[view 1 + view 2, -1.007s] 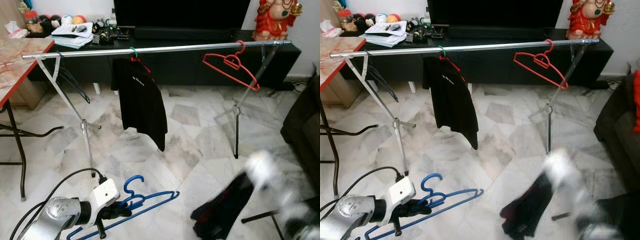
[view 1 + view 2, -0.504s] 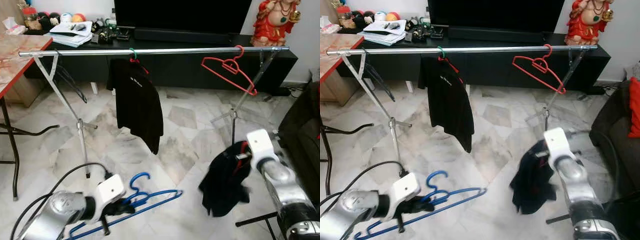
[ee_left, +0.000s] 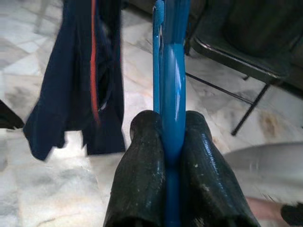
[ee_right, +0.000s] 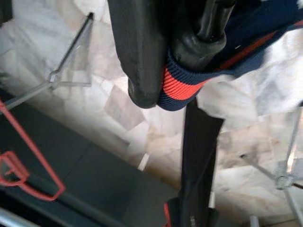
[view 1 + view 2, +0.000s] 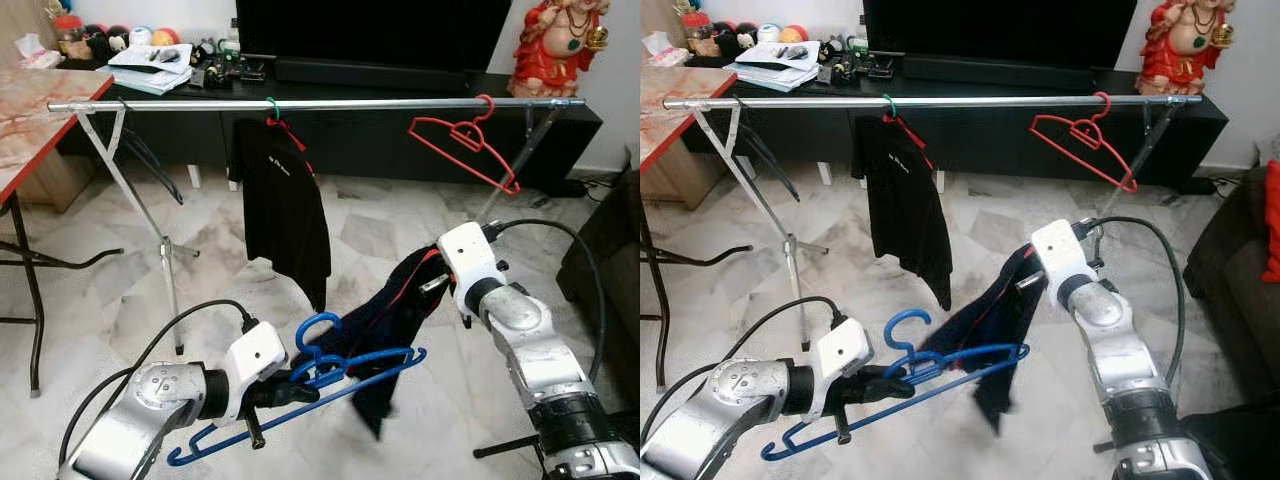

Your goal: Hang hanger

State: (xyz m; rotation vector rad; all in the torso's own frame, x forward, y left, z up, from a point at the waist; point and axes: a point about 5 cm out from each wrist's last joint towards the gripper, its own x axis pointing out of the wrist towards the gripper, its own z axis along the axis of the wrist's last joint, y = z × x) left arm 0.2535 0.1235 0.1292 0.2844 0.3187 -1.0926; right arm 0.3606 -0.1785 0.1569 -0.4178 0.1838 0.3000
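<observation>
My left gripper [image 5: 287, 394] is shut on the upper part of a blue hanger [image 5: 345, 362], held low in front of me with its hook up. In the left wrist view the fingers [image 3: 142, 156] clamp the blue hanger [image 3: 171, 71]. My right gripper [image 5: 428, 277] is shut on a dark navy garment with red trim [image 5: 385, 325], which hangs down against the blue hanger's right end. The right wrist view has the red-striped collar [image 4: 182, 87] pinched. The chrome rail [image 5: 350, 103] stands behind, carrying a black shirt [image 5: 285, 220] and a red hanger [image 5: 465, 140].
A red-edged table [image 5: 40, 110] stands at the left. Behind the rail is a black TV console [image 5: 390, 140] with a red statue [image 5: 555, 45]. A dark sofa [image 5: 612, 255] is at the right. A black cable [image 5: 150, 350] runs along my left arm.
My right gripper has lifted the navy garment off the floor and carried it left and up. My left gripper has raised the blue hanger to the right until it meets the garment.
</observation>
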